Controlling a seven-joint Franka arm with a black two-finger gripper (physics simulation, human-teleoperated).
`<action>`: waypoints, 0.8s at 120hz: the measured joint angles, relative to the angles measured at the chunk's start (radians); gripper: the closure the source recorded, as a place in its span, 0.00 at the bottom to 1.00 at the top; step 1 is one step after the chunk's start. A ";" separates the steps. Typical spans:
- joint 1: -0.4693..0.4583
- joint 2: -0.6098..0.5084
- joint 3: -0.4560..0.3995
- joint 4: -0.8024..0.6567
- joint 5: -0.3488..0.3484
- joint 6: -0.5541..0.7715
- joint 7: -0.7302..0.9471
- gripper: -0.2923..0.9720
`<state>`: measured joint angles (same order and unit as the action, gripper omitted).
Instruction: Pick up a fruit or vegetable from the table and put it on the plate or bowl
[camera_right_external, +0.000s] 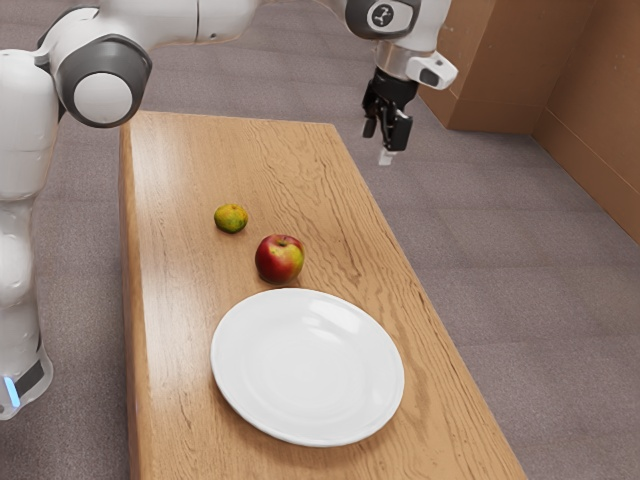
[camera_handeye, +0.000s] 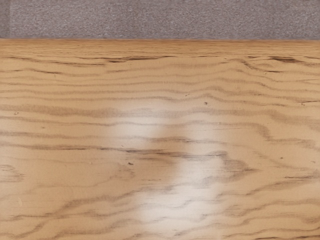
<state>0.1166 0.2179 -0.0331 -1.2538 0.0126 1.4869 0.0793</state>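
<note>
While the arm is reaching in from the exterior view's left, its black gripper (camera_right_external: 385, 143) is hanging in the air well beyond the plate (camera_right_external: 307, 365), off the table's right edge near its far end, with its fingers standing slightly apart and nothing between them.

One white round plate is lying flat on the wooden table (camera_right_external: 190, 170) at its near end. Two pieces of fruit are sitting on the bare wood:
- One apple (camera_right_external: 279, 258) is standing upright just beyond the plate's far rim, close to it but apart. It is showing red skin with a yellow-green patch on one side and a short stem on top.
- One small citrus fruit (camera_right_external: 231, 217), green turning orange, is resting farther from the plate than the apple, apart from it.

Grey carpet (camera_right_external: 520, 260) is spreading around the table.

Seen from the wrist, the table (camera_handeye: 160, 150) is showing strong wavy grain with a pale sheen, and a strip of grey carpet (camera_handeye: 160, 17) is running past its edge.
</note>
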 joint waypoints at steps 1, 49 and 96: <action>0.000 0.000 0.000 0.000 0.000 0.001 0.000 0.23; 0.000 -0.001 0.008 -0.001 -0.014 0.023 0.013 0.23; 0.001 -0.380 0.003 -0.564 -0.117 0.123 0.051 0.23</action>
<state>0.1173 -0.1623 -0.0301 -1.8174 -0.1044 1.6094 0.1302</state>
